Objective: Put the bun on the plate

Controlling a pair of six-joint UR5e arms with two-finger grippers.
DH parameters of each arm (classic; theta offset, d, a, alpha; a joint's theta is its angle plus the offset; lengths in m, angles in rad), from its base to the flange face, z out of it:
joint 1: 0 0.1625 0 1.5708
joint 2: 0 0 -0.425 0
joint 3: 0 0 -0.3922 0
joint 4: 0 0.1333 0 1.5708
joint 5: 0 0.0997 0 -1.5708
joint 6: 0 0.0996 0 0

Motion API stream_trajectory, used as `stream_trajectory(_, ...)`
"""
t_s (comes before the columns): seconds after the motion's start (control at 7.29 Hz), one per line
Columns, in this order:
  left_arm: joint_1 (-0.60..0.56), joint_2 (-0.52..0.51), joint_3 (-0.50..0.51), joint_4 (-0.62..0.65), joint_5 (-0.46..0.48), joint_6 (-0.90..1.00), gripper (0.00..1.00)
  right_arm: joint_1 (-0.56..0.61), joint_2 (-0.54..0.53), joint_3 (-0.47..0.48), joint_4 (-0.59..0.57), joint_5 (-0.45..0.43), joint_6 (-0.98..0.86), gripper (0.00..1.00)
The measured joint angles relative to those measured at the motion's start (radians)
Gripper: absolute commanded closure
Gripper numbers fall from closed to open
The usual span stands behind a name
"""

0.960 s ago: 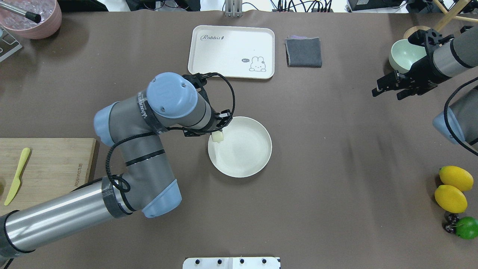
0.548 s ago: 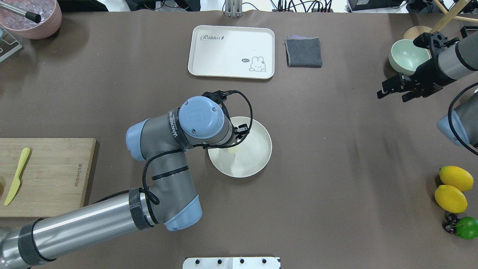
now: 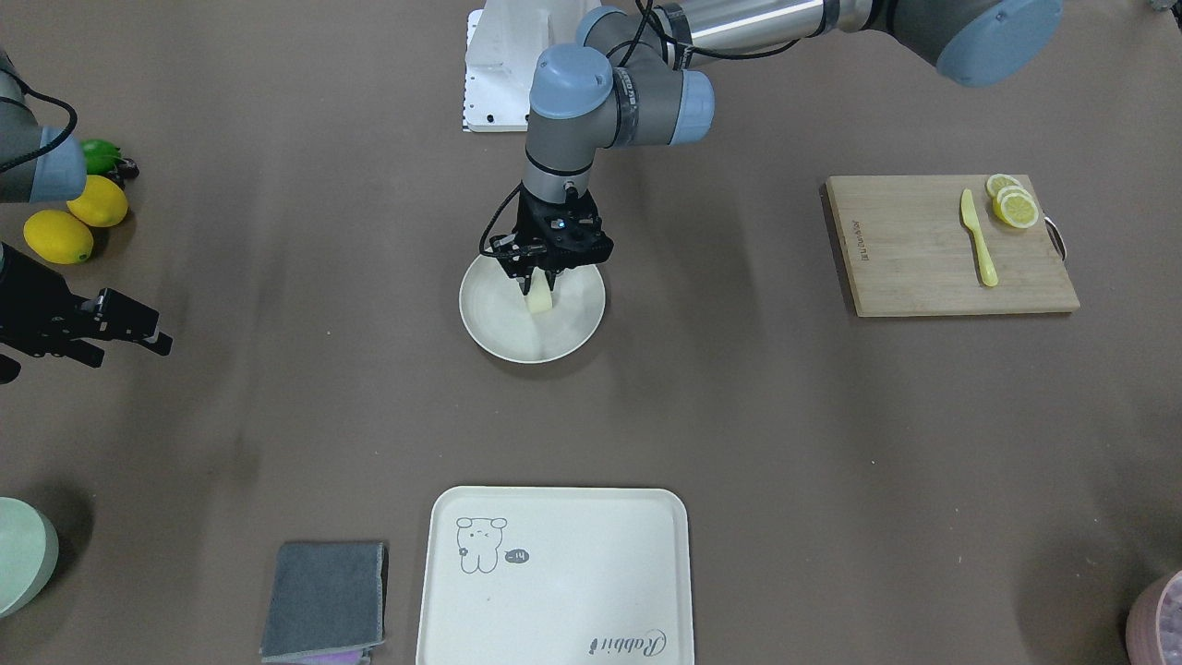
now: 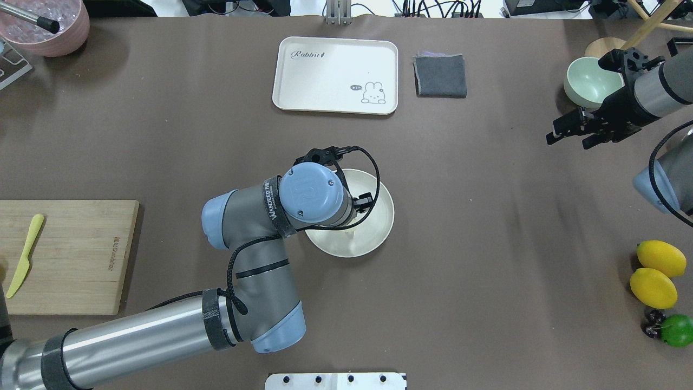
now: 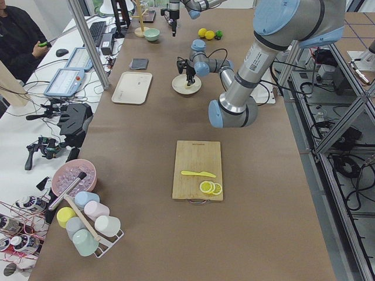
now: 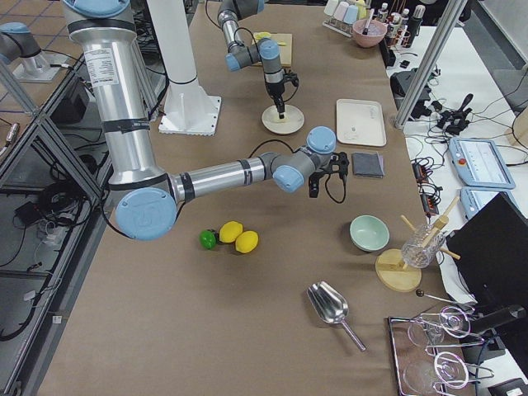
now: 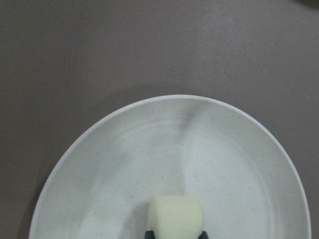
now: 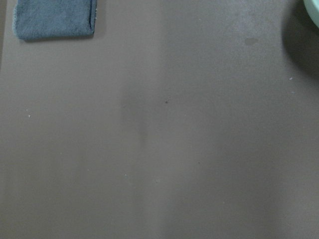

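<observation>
The bun (image 3: pixel 539 298), a small pale cream block, hangs upright between the fingertips of my left gripper (image 3: pixel 541 279), which is shut on it. It sits low over the inside of the round cream plate (image 3: pixel 488 329) at mid-table; whether it touches the plate I cannot tell. The left wrist view shows the bun (image 7: pixel 175 214) over the near part of the plate (image 7: pixel 234 149). From overhead my left wrist hides most of the bun, and the plate (image 4: pixel 377 223) shows beside it. My right gripper (image 4: pixel 567 138) hovers open and empty at the far right.
A cream rabbit tray (image 4: pixel 335 75) and a grey cloth (image 4: pixel 440 76) lie beyond the plate. A pale green bowl (image 4: pixel 590 86) stands behind my right gripper. A cutting board (image 3: pixel 923 249) holds a yellow knife and lemon slices. Lemons (image 4: pixel 655 276) and a lime sit at the right edge.
My left arm has swung right, carrying the bun from the plate's left rim to over its inside and lower. The right gripper has drawn back slightly to the right.
</observation>
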Motion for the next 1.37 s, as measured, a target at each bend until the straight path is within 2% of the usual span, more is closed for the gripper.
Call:
stream_trajectory(0.14, 0.001, 0.000, 0.000, 0.000, 0.001, 0.004, 0.03, -0.001, 0.000, 0.000, 0.000, 0.000, 0.000, 0.00)
stream_trajectory(0.41, -0.008, 0.000, -0.010, 0.002, -0.002, 0.011, 0.02, -0.001, 0.001, -0.002, -0.001, 0.001, 0.000, 0.00)
stream_trajectory(0.69, -0.069, 0.042, -0.086, 0.011, -0.049, 0.070, 0.02, 0.010, 0.005, -0.004, -0.002, 0.012, 0.000, 0.00)
stream_trajectory(0.96, -0.214, 0.193, -0.207, 0.015, -0.203, 0.263, 0.02, 0.050, 0.009, -0.022, -0.031, 0.012, -0.030, 0.00)
stream_trajectory(1.37, -0.467, 0.444, -0.221, 0.013, -0.371, 0.782, 0.02, 0.224, 0.024, -0.066, -0.224, 0.006, -0.395, 0.00)
